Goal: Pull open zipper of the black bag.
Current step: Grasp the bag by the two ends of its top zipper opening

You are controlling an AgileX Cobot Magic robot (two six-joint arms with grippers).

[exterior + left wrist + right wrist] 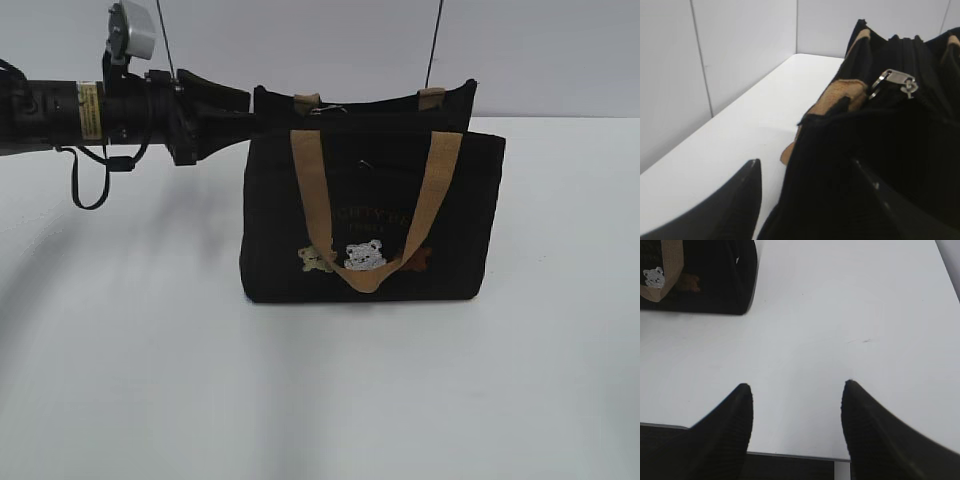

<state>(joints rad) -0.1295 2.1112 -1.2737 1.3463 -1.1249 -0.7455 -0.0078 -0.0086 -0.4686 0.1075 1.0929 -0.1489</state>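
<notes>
The black bag (370, 220) stands upright on the white table, its tan handle hanging down over three small bear patches (365, 255). My left gripper (246, 112) reaches in from the left at the bag's top left corner. In the left wrist view that gripper (805, 162) is open and straddles the end of the bag (850, 165), with white table showing between its left finger and the fabric. The zipper (907, 55) runs along the top, and its silver pull (896, 81) lies just beyond the jaws. My right gripper (797, 385) is open and empty over bare table, right of the bag (715, 275).
The table (150, 380) stretches wide around the bag, with a grey wall close behind. The table's front edge (790, 456) runs just under my right fingertips. Two thin cables (435, 40) hang behind the bag.
</notes>
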